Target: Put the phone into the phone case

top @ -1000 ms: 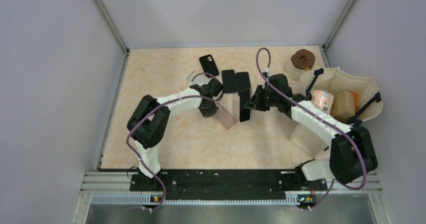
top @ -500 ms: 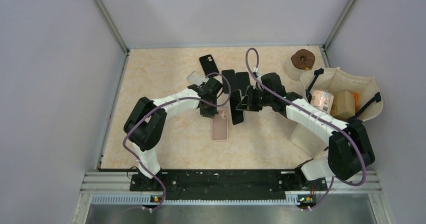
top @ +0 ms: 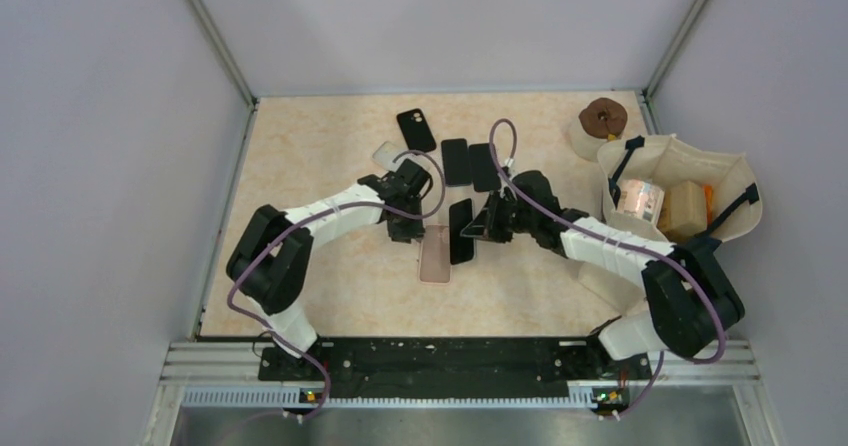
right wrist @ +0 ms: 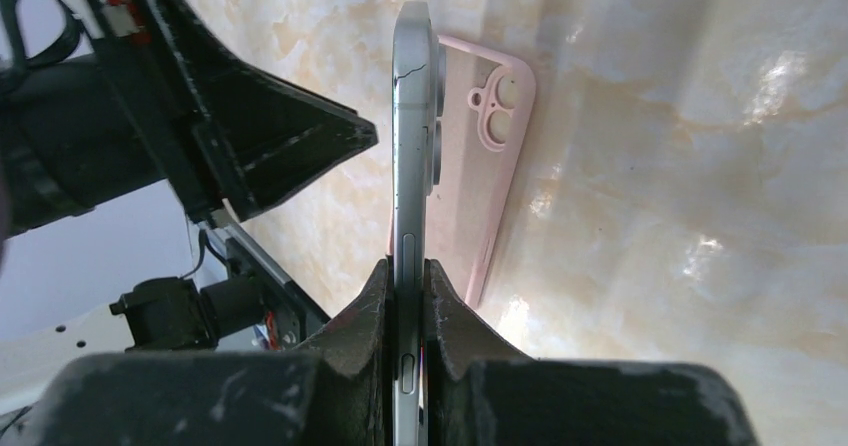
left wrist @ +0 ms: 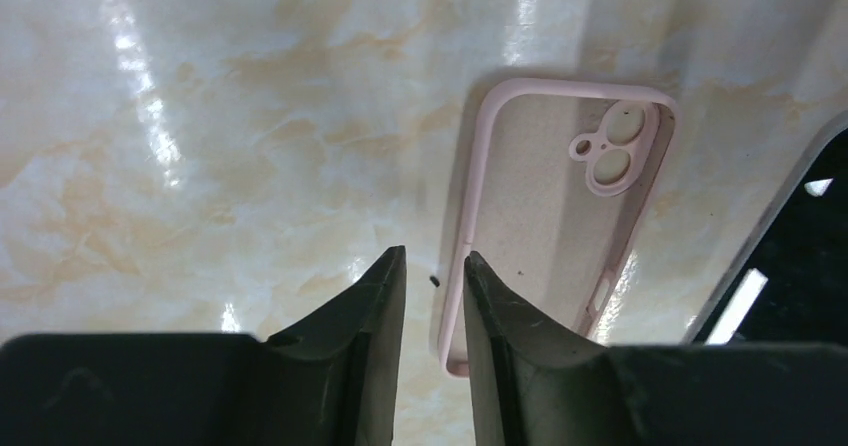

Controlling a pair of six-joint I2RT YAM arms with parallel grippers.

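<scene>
The pink phone case (top: 435, 254) lies open side up on the table, camera cutout at the far end. It also shows in the left wrist view (left wrist: 560, 206) and the right wrist view (right wrist: 470, 176). My right gripper (top: 488, 224) is shut on the phone (top: 461, 231), holding it tilted, screen up, just right of the case. The right wrist view shows the silver phone (right wrist: 412, 116) edge-on between my right gripper's jaws (right wrist: 410, 266). My left gripper (top: 408, 228) sits at the case's far left corner. Its jaws (left wrist: 433, 256) stand narrowly apart with nothing between them.
Two dark phones (top: 455, 161) (top: 484, 166), a black case (top: 416, 129) and a clear case (top: 386, 154) lie behind the arms. A brown tape roll (top: 603, 118) and a white bag (top: 655, 156) holding items stand at the right.
The pink case turned from diagonal to pointing straight towards the near edge, and the left gripper no longer holds it. The right gripper carried the phone left and nearer, beside the case.
</scene>
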